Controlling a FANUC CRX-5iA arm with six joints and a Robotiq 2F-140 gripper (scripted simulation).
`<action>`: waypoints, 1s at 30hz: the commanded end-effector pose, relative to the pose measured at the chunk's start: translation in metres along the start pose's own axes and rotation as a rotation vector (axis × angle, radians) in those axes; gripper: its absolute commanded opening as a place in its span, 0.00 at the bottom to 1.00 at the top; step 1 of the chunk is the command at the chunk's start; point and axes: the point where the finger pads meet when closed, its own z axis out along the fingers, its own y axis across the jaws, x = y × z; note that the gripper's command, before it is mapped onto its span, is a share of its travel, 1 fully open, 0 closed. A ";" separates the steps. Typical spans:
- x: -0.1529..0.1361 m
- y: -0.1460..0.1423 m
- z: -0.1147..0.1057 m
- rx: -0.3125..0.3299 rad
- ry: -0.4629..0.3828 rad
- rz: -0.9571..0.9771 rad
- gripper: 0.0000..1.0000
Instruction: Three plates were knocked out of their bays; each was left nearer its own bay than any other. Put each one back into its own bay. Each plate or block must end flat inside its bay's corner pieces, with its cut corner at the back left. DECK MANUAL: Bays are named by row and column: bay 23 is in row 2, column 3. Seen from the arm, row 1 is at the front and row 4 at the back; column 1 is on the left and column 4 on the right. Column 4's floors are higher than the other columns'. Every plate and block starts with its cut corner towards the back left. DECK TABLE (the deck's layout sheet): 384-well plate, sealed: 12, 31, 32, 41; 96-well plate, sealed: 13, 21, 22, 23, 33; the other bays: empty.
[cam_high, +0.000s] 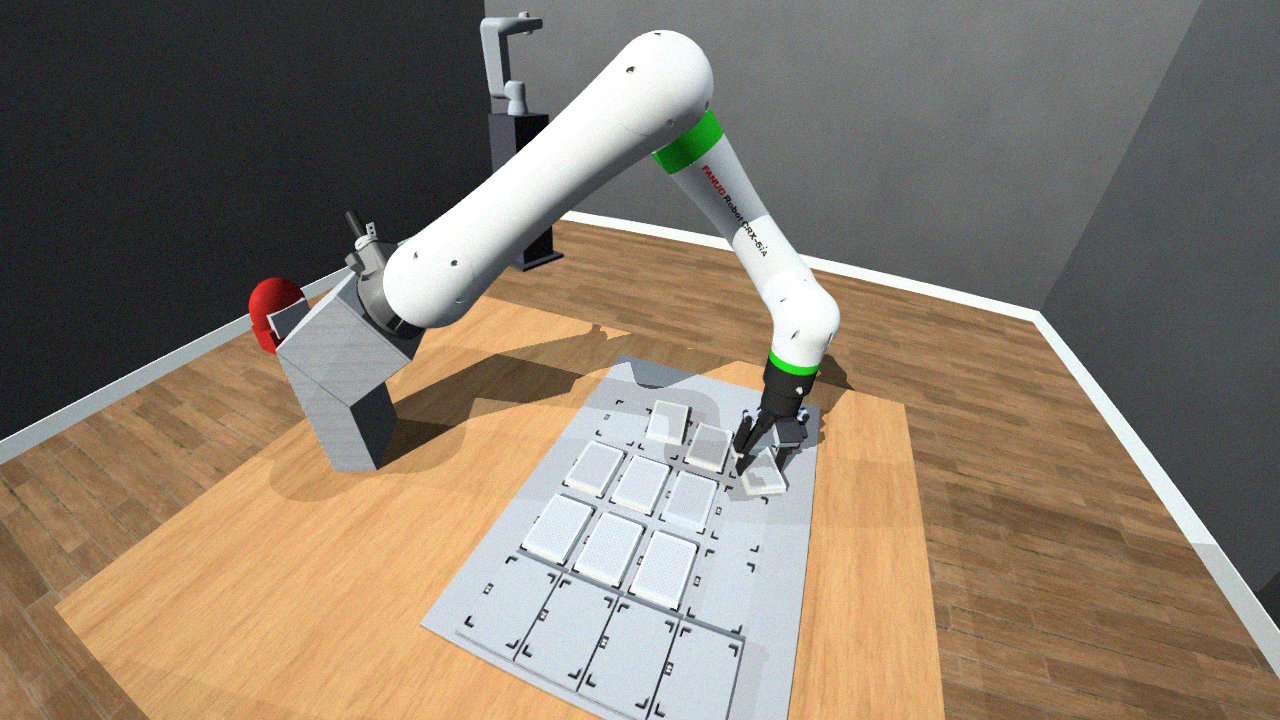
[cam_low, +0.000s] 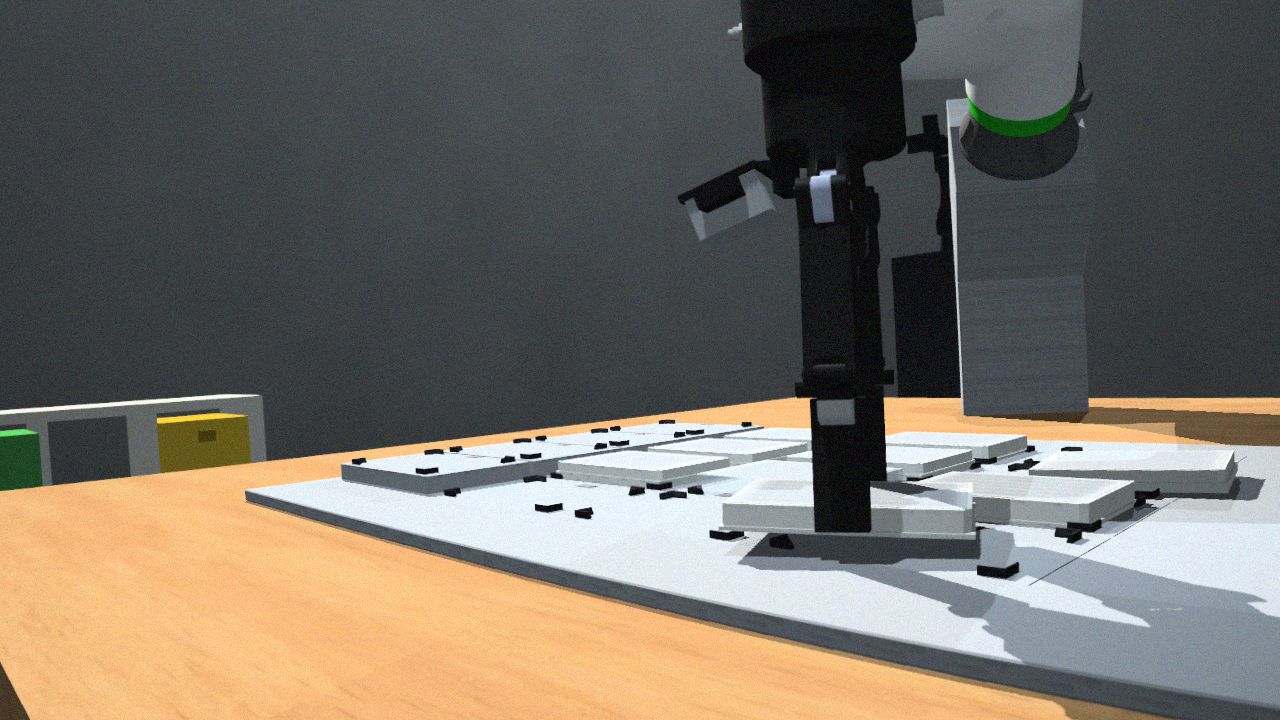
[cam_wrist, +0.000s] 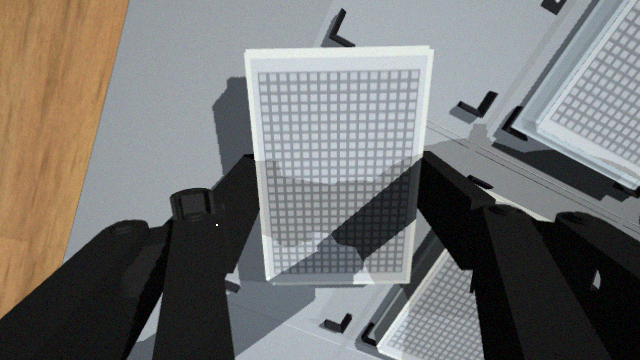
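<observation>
My gripper (cam_high: 760, 453) (cam_low: 841, 514) (cam_wrist: 337, 176) is shut on a white sealed 384-well plate (cam_high: 765, 479) (cam_low: 921, 510) (cam_wrist: 340, 115), gripping its two long sides. The plate hangs level just above the grey deck (cam_high: 778, 573) (cam_low: 537, 528) (cam_wrist: 165, 100), near the deck's edge and turned askew to the black corner pieces. Two more plates lie beside it in the same line. One plate (cam_high: 708, 445) (cam_low: 1047, 497) sits squarely in its bay right next to the held one. The other plate (cam_high: 666, 420) (cam_low: 1154, 470) lies farther along.
Several plates fill two rows of bays in the deck's middle (cam_high: 640, 483). The raised bays (cam_high: 608, 644) at the deck's near edge in the top view are bare. The arm's grey pedestal (cam_high: 344, 385) stands beyond the deck. A rack with a yellow box (cam_low: 201, 438) stands off the table.
</observation>
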 end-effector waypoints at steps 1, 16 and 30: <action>0.000 -0.001 -0.003 0.002 0.001 0.000 0.10; 0.000 -0.001 -0.020 0.002 0.001 0.000 0.10; -0.002 -0.002 -0.030 0.002 0.001 0.033 0.10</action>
